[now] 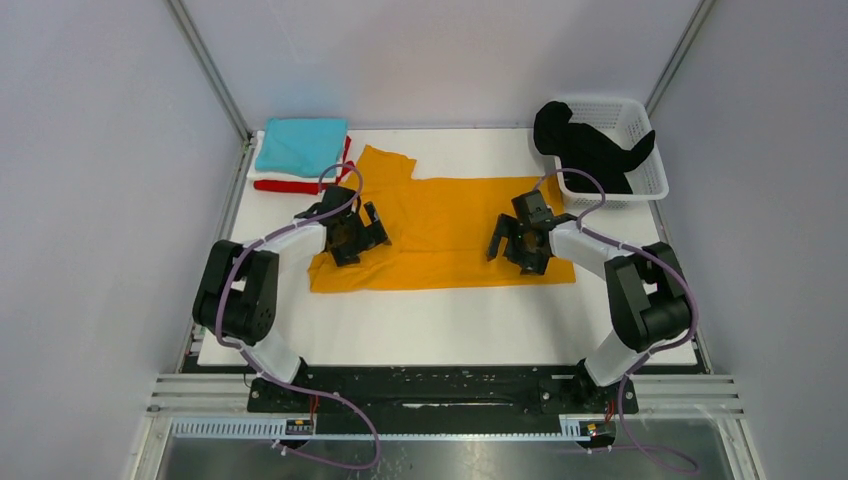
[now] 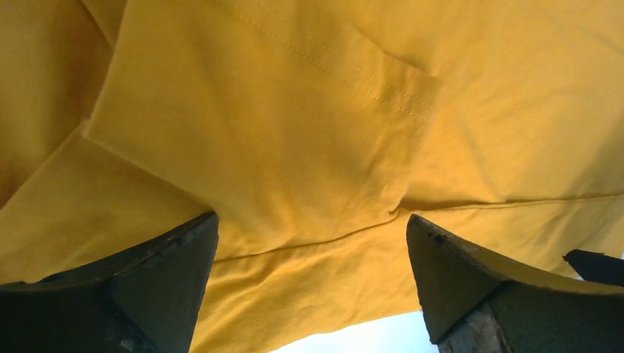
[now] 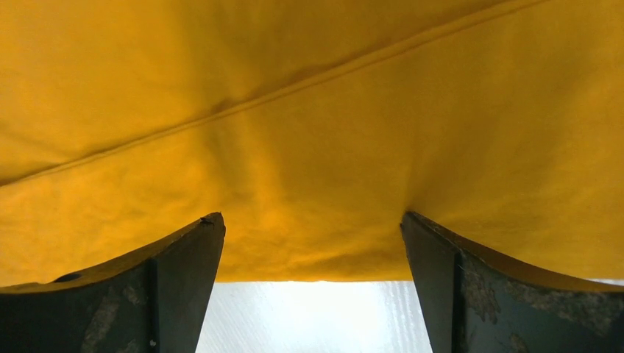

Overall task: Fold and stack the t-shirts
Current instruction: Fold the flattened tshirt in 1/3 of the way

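1. Nearest you, a bare strip of bench (image 1: 450, 325) runs between the arm bases and the near hem of the mustard-orange shirt (image 1: 445, 225).
2. Your left fingers (image 1: 352, 238) are spread wide and grip nothing. In the wrist view they sit over the shirt's left part, just inside that hem, with folded layers between the tips.
3. Your right fingers (image 1: 520, 245) are also spread wide and empty. The near hem crosses between the tips, and white bench shows on your side of it.
4. You have five shirts in plain view. The mustard-orange one lies flat mid-bench.
5. A teal shirt (image 1: 300, 145) lies folded on a white shirt, with a red one beneath, in the far-left corner, near the mustard sleeve.
6. A black shirt (image 1: 590, 148) is heaped in the single basket (image 1: 645, 185) at far right, just beside the mustard shirt's right edge.
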